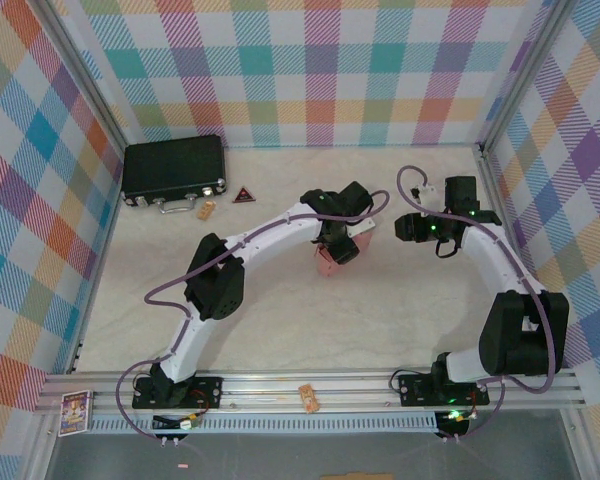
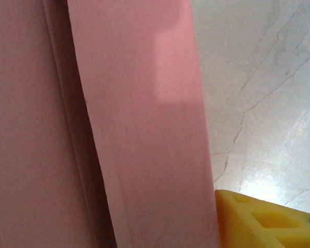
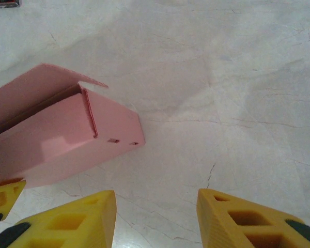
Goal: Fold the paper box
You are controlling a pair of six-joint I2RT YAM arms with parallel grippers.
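One paper box point(image 3: 62, 139) between the jaws of the left gripper point(image 1: 333, 250), grip unclear; right gripper point(image 3: 156, 200) half-open, empty.

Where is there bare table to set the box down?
Free: the wide patch between the paper box and the near edge of the table; the back strip right of the black case. Crowded: the middle, where the right gripper sits beside the box.

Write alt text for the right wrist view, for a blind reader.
A small salmon-pink thin-card box, one long flap standing open, fills the left side against a pale, crack-veined tabletop. At the bottom edge the right gripper's two yellow fingers stand apart over bare surface, nothing between them.
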